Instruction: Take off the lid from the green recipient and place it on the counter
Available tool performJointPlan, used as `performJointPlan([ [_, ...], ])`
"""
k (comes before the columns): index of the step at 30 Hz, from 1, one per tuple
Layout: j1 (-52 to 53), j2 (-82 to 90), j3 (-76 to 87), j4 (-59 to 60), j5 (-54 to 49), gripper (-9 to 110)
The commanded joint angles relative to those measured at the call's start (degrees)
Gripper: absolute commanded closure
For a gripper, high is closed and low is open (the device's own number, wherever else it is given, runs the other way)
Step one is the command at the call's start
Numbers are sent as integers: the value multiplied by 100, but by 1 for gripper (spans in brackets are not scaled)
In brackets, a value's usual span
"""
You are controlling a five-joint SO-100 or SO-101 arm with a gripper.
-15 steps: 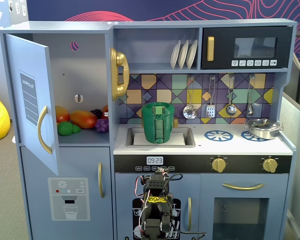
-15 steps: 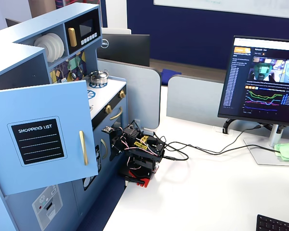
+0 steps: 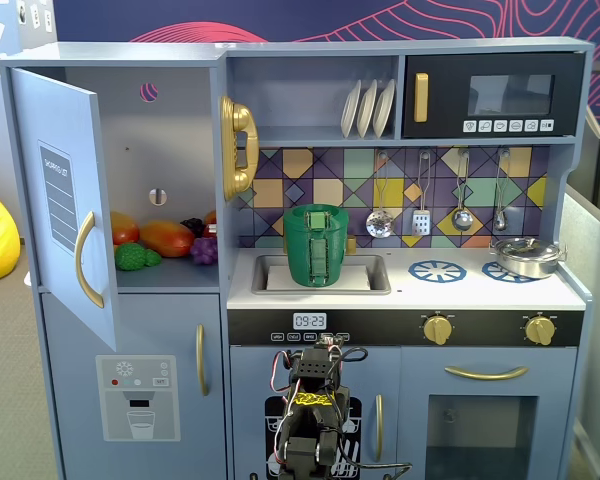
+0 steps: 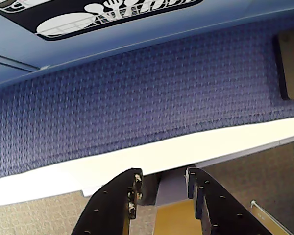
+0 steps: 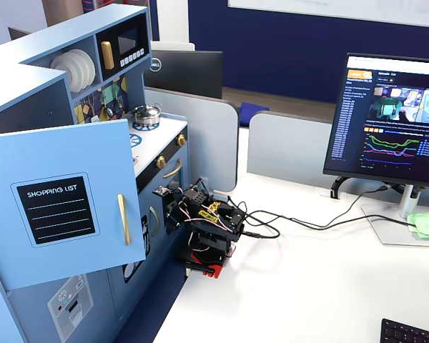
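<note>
Counter (image 3: 480, 290): green recipient (image 3: 316, 246); wrist view: claw (image 4: 162, 185) parted, empty.

**A small black arm, wired all over**

The arm (image 5: 204, 232) is built from black plastic links, compact and boxy. A yellow label with dark print (image 3: 310, 400) sits on its upper side in a fixed view. Thin red, black and white wires loop around the top joint, and thicker black cables (image 5: 272, 227) trail away across the white desk. A red part (image 5: 204, 269) shows at its base. In the wrist view the jaws are matte black, with small screw holes along their edges.
</note>
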Motion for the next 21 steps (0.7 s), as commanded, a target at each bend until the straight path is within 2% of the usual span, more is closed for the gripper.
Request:
performJointPlan([
  [1, 88, -18, 0, 1046, 18, 101],
  [5, 35, -18, -9, 765, 176, 101],
  [10, 97, -53, -914, -853, 97, 101],
  [15, 114, -809, -2637, -2373, -642, 101],
  [21, 105, -1863, -4500, -3384, -325, 83],
])
